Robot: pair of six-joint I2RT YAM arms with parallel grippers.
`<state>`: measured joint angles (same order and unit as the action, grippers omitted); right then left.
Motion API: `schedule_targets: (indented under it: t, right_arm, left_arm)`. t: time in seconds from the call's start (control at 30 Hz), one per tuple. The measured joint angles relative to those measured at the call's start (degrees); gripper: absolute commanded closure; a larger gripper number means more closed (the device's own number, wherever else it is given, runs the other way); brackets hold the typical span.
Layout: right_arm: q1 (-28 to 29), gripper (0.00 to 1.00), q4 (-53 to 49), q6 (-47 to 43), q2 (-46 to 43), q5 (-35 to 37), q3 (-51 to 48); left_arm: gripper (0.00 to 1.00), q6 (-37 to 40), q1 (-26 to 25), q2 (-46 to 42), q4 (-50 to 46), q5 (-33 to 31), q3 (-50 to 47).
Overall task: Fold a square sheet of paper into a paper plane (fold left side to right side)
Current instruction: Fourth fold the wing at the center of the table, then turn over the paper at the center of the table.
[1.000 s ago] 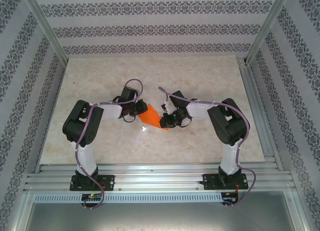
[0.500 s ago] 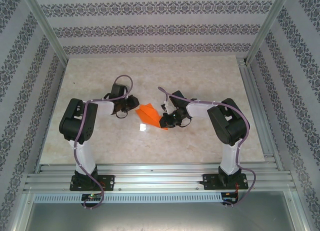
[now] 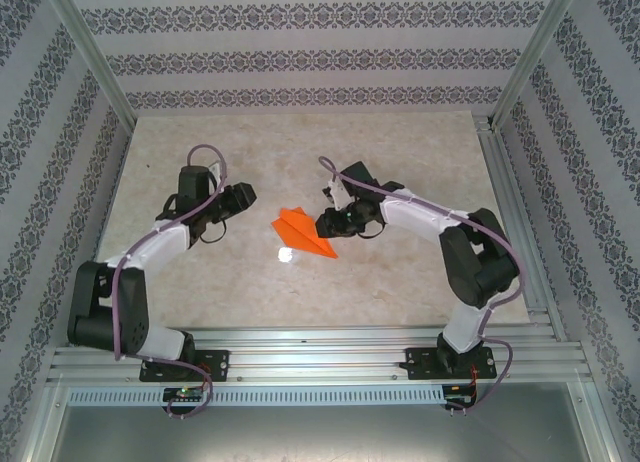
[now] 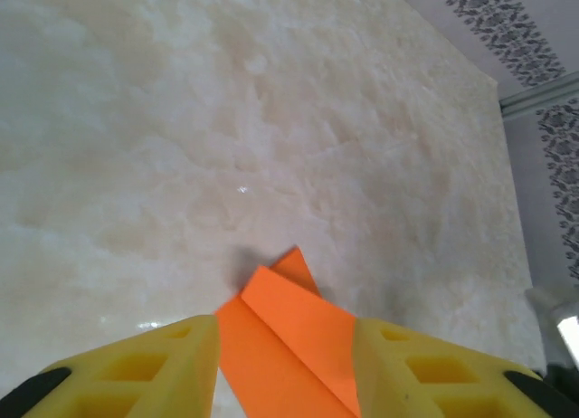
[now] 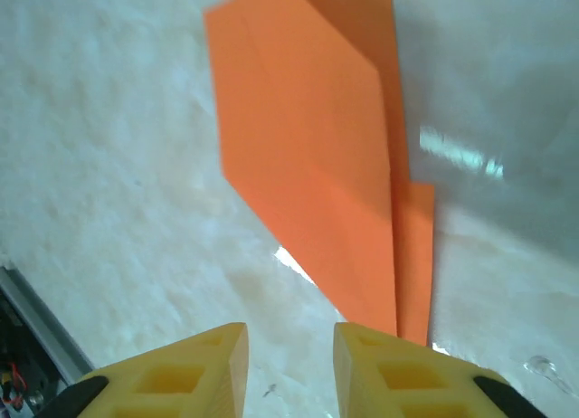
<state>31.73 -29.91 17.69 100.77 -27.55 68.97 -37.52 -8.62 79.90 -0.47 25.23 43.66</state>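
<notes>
The square sheet of paper lies folded as a slim orange paper plane flat on the marble table, its point towards the lower right. My left gripper hangs to its left, a short gap away, open and holding nothing. In the left wrist view the paper plane shows beyond the spread yellow fingers of the left gripper. My right gripper stands open just right of the plane. In the right wrist view the paper plane lies ahead of the right gripper, free of both pads.
A small white shiny spot sits on the table just below the plane. Aluminium rails run along the near edge and the right side. Patterned walls enclose the back and both sides.
Both grippers have opened and let go of the paper. The left arm has swung back to the left, away from it. The right gripper has lifted off, leaving the plane flat on the table.
</notes>
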Motion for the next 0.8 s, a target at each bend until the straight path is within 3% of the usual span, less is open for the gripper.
schedule_targets:
  t: [0.13,0.23,0.3,0.5,0.8]
  right_arm:
    - [-1.09,0.57,0.15,-1.05,-9.01,4.07,0.09]
    - [-2.29,0.44,2.64,-1.46,-13.18,6.54,-2.80]
    - [-3.04,0.43,4.13,-1.70,-13.88,6.71,-5.18]
    - [-3.76,0.45,5.53,-4.20,-2.95,3.06,-5.01]
    - [-3.74,0.52,6.95,-7.63,14.47,-5.33,8.02]
  left_arm:
    - [0.52,-4.07,-2.49,-4.28,0.98,2.01,-10.27]
    - [0.52,-6.64,-4.92,-3.78,1.20,2.82,-14.21]
    - [0.52,-7.76,-6.21,-2.86,1.36,3.02,-14.62]
    - [0.51,-10.19,-7.43,-0.13,5.35,3.02,-14.58]
    - [0.51,-10.62,-7.65,0.31,5.64,3.02,-14.34]
